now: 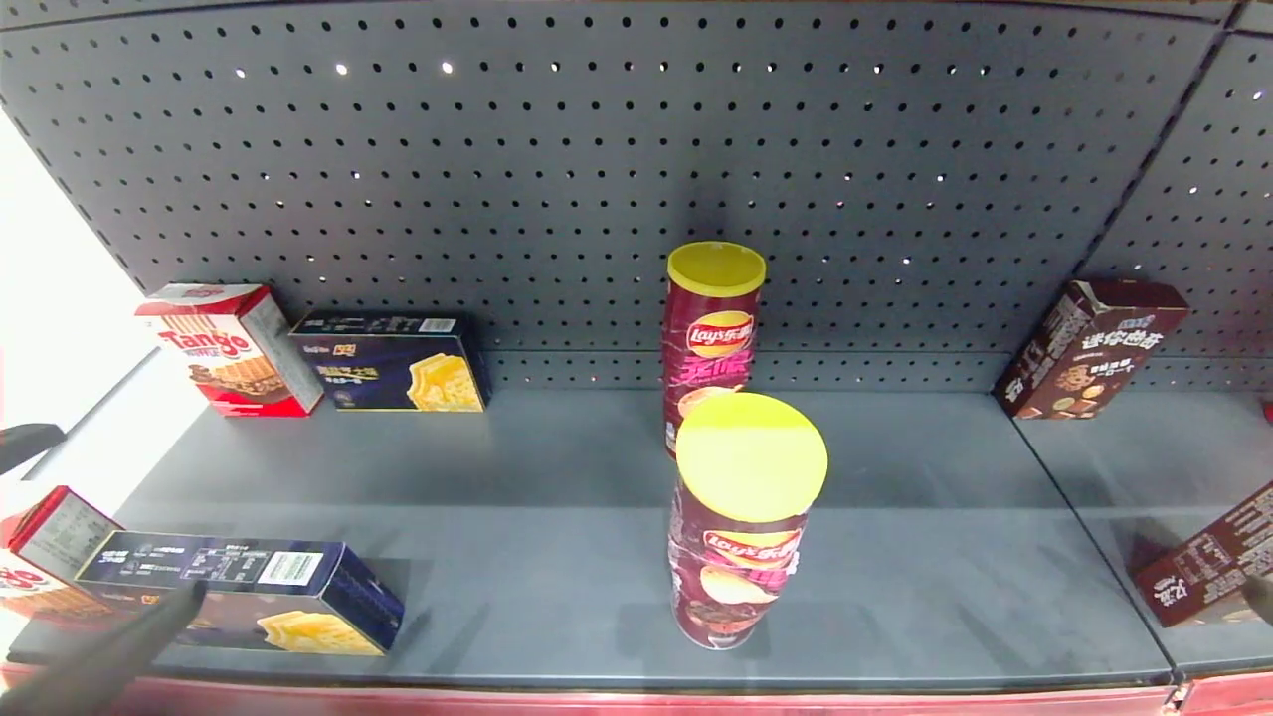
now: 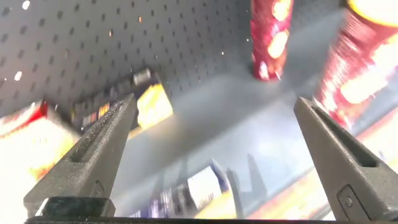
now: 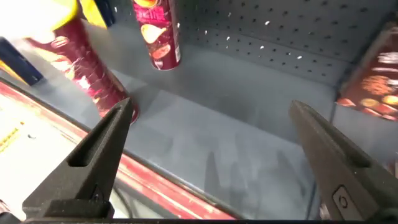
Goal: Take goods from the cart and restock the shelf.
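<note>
Two maroon chip cans with yellow lids stand upright mid-shelf, one at the back (image 1: pixel 714 338) and one near the front edge (image 1: pixel 741 527). My left gripper (image 2: pixel 216 104) hangs open and holds nothing, in front of the shelf's left end. One of its dark fingers (image 1: pixel 139 626) shows before the front blue box (image 1: pixel 249 597). My right gripper (image 3: pixel 211 109) is open too, with nothing in it, before the right part of the shelf. It has the front can (image 3: pixel 87 62) and back can (image 3: pixel 158 34) off to one side. The left wrist view shows both cans (image 2: pixel 269 37) (image 2: pixel 364 62).
A red wafer box (image 1: pixel 231 348) and a dark blue box (image 1: pixel 398 363) stand at the back left. Another red box (image 1: pixel 45 557) lies at the front left corner. Brown boxes sit at the back right (image 1: pixel 1089 348) and front right (image 1: pixel 1208 567). A red strip (image 3: pixel 161 174) edges the shelf.
</note>
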`<state>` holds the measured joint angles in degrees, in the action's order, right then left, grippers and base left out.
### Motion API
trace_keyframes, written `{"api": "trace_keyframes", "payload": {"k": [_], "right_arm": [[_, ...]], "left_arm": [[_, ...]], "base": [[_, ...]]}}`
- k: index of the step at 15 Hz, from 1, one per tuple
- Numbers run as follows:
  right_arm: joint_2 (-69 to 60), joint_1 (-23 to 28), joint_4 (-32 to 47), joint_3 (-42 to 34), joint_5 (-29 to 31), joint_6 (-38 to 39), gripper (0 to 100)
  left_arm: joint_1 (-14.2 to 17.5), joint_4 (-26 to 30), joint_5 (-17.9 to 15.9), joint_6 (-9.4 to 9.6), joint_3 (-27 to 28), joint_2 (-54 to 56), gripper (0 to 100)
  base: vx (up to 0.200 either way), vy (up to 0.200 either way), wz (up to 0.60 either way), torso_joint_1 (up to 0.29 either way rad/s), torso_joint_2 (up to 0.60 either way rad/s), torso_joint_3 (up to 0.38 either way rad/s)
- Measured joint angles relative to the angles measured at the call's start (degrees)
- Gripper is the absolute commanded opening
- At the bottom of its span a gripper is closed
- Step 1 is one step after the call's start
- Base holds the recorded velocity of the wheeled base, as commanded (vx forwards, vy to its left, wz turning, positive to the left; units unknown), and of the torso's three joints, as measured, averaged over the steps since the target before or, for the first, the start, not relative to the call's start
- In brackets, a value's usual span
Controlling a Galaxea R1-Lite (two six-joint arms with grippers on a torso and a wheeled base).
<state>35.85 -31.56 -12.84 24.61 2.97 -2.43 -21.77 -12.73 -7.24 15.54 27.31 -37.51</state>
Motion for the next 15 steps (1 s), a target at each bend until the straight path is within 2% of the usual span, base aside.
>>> {"api": "trace_keyframes", "payload": {"k": [2, 4, 5, 8, 10, 11, 13, 15], "right_arm": [[-7.13, 0.3, 0.96, -4.14, 0.79, 0.0, 100], [-13.78, 0.85, 3.12, -9.35, 1.38, 0.02, 100], [-16.31, 1.22, 4.17, -11.56, 1.51, 0.05, 100], [-21.77, 4.55, 5.64, -17.68, 1.6, 0.07, 100], [-24.31, 8.55, 6.77, -21.59, 1.56, 0.13, 100], [-25.64, 11.72, 9.91, -22.66, 1.38, 0.27, 100], [-27.09, 17.9, 13.0, -23.05, 1.34, 0.87, 100], [-26.78, 24.3, 13.43, -23.08, 1.48, 1.26, 100]], "left_arm": [[0.28, 8.81, -0.04, 0.02, -2.32, 9.9, 100], [0.55, 20.42, -0.12, 0.29, -4.55, 19.76, 100], [0.66, 24.03, -0.15, 0.4, -6.12, 23.65, 100], [0.85, 25.94, -0.04, 0.63, -13.53, 31.62, 100], [0.94, 25.88, 0.18, 0.82, -17.91, 34.24, 100], [1.62, 25.66, 0.4, 0.84, -18.99, 34.82, 100], [4.8, 25.67, 0.55, 0.74, -19.87, 34.57, 100], [9.46, 25.66, 0.6, 1.72, -20.09, 33.41, 100]], "base": [[0.0, 0.0, 0.0, 0.0, 0.0, 0.0], [0.0, 0.0, 0.0, 0.0, 0.0, 0.0], [0.0, 0.0, 0.0, 0.0, 0.0, 0.0], [0.0, 0.0, 0.0, 0.0, 0.0, 0.0], [0.0, 0.0, 0.0, 0.0, 0.0, 0.0], [0.0, 0.0, 0.0, 0.0, 0.0, 0.0], [0.0, 0.0, 0.0, 0.0, 0.0, 0.0], [0.0, 0.0, 0.0, 0.0, 0.0, 0.0]]}}
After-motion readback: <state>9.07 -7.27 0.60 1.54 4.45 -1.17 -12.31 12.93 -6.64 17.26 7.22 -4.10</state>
